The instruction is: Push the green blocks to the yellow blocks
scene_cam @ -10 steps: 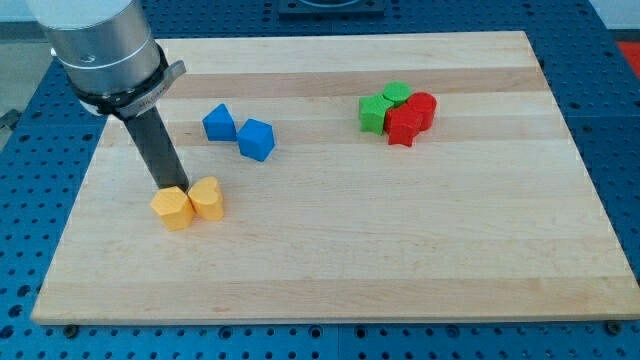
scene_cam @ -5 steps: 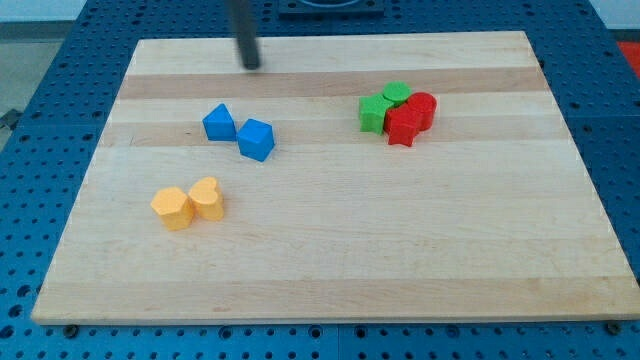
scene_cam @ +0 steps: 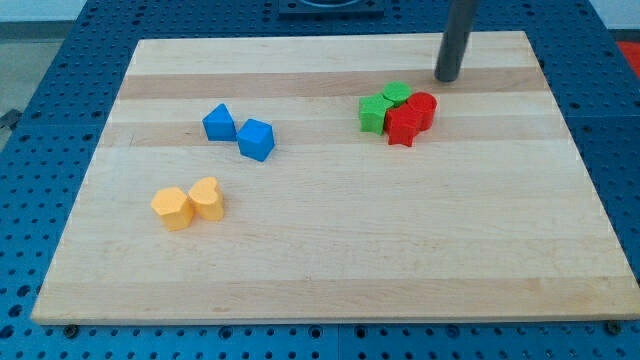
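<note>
Since the earlier frames, my tip (scene_cam: 447, 79) has crossed from beside the yellow pair to the board's upper right, and none of the blocks has shifted. You see it now standing just above and to the view's right of the green-and-red cluster, clear of every block. It is a bare rod with nothing to spread or pinch; it carries nothing and touches nothing.

The green blocks sit side by side: a green star-like block (scene_cam: 375, 112) at the cluster's left and a green rounded block (scene_cam: 397, 94) above it. Pressed against their right are a red star-like block (scene_cam: 404, 126) and a red cylinder (scene_cam: 422, 107). Another pair, a yellow hexagonal block (scene_cam: 171, 208) and a yellow heart-like block (scene_cam: 208, 198), lies well apart at the view's lower left.

Watch the reds. From where the tip stands, a sweep toward the lower left would likely catch the red cylinder first and drag both reds along with the greens. You also have the blue triangular block (scene_cam: 219, 122) and blue cube (scene_cam: 256, 139) lying near the straight path; greens pushed along that line could strike them or fan apart, since two loose blocks rarely stay together under one narrow rod.
</note>
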Available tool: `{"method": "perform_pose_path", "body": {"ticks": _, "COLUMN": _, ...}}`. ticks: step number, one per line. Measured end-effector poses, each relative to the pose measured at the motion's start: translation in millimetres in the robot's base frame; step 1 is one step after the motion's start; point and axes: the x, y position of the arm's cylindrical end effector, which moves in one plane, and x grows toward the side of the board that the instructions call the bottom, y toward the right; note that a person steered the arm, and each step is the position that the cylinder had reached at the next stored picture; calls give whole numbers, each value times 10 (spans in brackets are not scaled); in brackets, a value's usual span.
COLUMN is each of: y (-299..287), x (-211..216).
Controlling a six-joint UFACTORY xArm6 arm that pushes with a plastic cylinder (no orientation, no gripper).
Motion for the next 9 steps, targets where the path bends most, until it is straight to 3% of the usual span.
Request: {"method": "perform_pose_path", "body": {"ticks": 9, "y": -1824, "x": 1239}}
